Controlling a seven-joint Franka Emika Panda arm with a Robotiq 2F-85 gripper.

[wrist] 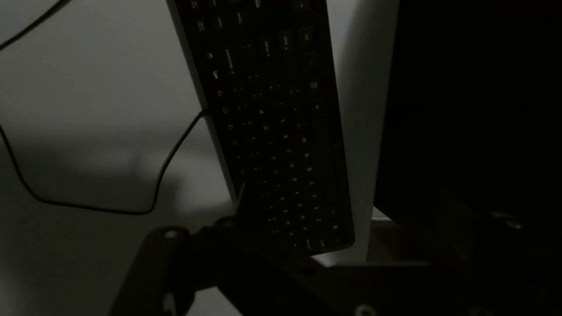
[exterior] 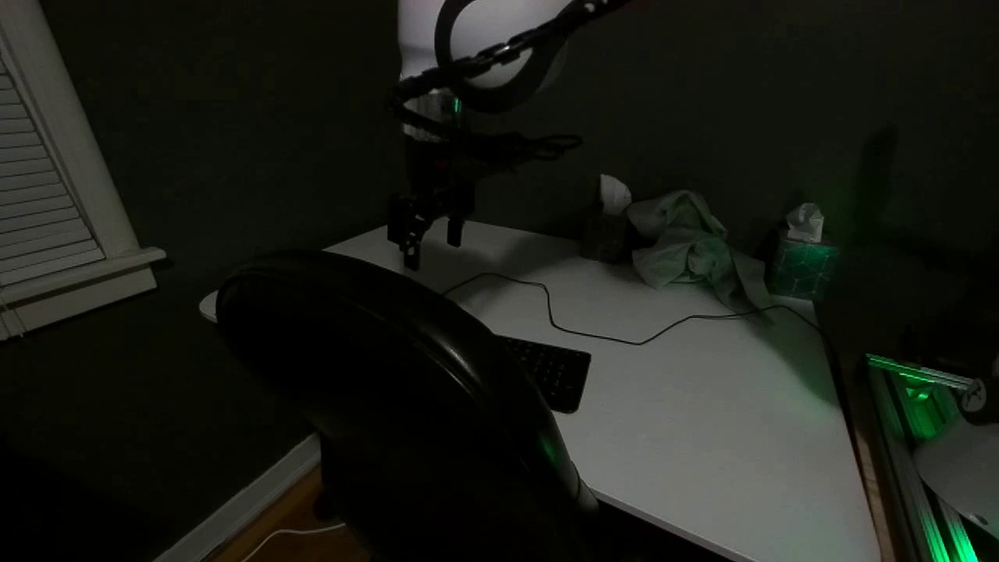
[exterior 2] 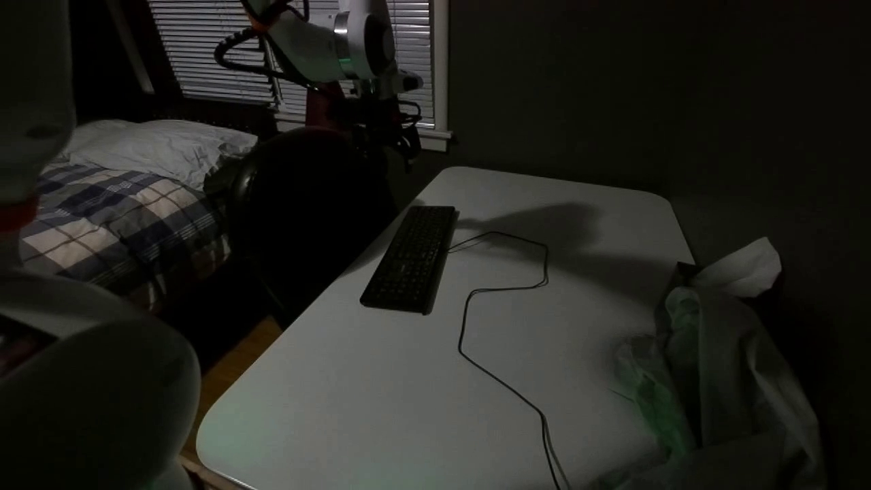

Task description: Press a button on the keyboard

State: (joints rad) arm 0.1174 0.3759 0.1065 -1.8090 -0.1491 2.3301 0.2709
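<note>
The white table (exterior 2: 381, 395) carries the work, with the robot arm (exterior 2: 306, 51) reaching in at its far left in an exterior view; I judge this the approach, the press not yet made; the black keyboard (exterior 2: 412, 258) lies along the table's left edge there, toward the far end, its keys (wrist: 261, 112) faintly lettered in the wrist view; the gripper (exterior: 433, 252) hangs well above the tabletop, its two fingers (exterior: 411, 256) apart with nothing showing between them; next, it probably needs to bring the fingertips together, line up over a single key and come down straight and lightly; the black chair (exterior: 335, 336) is, I judge, the main hindrance, its back hiding much of the keyboard in an exterior view; a pale cloth (exterior: 679, 250) sits at the far right there between two tissue boxes (exterior: 804, 267), out of the way; the thin cord (wrist: 94, 208) leaves the keyboard's side away from the chair and bends across the tabletop, something to avoid.
</note>
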